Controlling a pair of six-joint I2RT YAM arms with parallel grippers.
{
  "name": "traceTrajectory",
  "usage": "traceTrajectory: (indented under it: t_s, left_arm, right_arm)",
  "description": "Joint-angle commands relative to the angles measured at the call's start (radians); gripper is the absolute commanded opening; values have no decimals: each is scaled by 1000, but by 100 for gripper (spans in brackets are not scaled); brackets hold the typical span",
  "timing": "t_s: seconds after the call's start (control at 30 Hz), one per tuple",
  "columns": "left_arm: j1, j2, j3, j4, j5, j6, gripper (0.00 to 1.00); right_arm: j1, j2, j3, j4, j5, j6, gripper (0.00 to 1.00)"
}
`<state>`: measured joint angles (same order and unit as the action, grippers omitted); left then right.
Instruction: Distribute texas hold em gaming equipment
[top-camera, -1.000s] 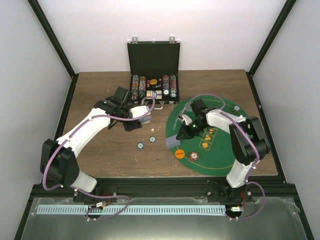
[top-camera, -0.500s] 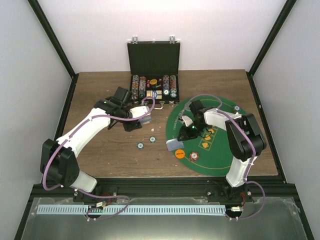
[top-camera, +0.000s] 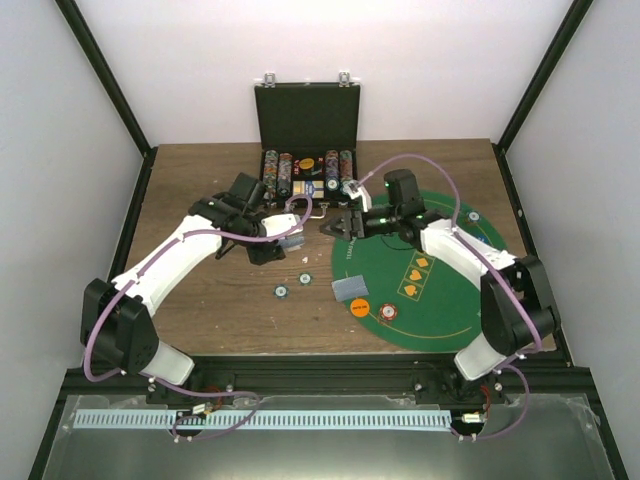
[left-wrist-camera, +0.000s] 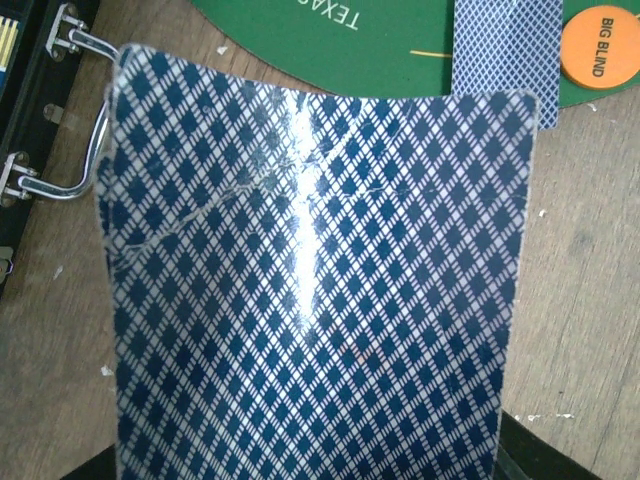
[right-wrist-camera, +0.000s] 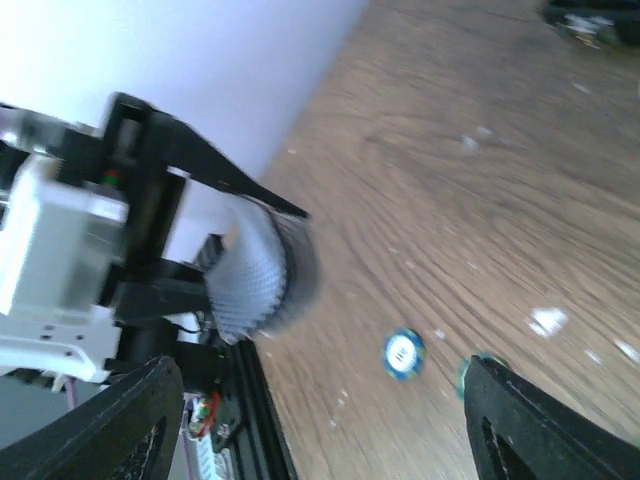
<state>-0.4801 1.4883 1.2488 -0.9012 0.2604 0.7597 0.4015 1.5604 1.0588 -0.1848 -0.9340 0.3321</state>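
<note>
My left gripper (top-camera: 284, 238) is shut on a stack of playing cards (top-camera: 292, 232) left of the green mat (top-camera: 440, 290). Their blue diamond backs (left-wrist-camera: 320, 280) fill the left wrist view and hide the jaws. My right gripper (top-camera: 335, 225) is open and empty, close to the right of that stack; its fingers (right-wrist-camera: 120, 420) stand wide apart. The held cards (right-wrist-camera: 260, 265) show edge-on in the right wrist view. A face-down card (top-camera: 350, 288) lies at the mat's left edge, with an orange button (top-camera: 360, 308) and a red chip (top-camera: 388, 313) beside it. Two teal chips (top-camera: 282, 291) lie on the wood.
The open black case (top-camera: 307, 150) stands at the back with rows of chips; its metal handle (left-wrist-camera: 90, 140) is just behind the held cards. Another chip (top-camera: 472, 216) sits at the mat's far right. The orange button (left-wrist-camera: 600, 45) reads BIG BLIND.
My right gripper opened, left the card at the mat's left edge, and swung up and back-left towards the left gripper's stack. The left arm stayed still.
</note>
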Motion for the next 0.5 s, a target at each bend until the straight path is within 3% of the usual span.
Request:
traceTrajectory:
  t_s: [0.0,0.47]
  left_arm:
    - [-10,-18,41,-22,35,-3,51]
    - [-12,-18,51,-34,59,-13,51]
  right_arm:
    - [67,58,26,259,-147,158,80]
    - [139,207,124,285,-161,203,84]
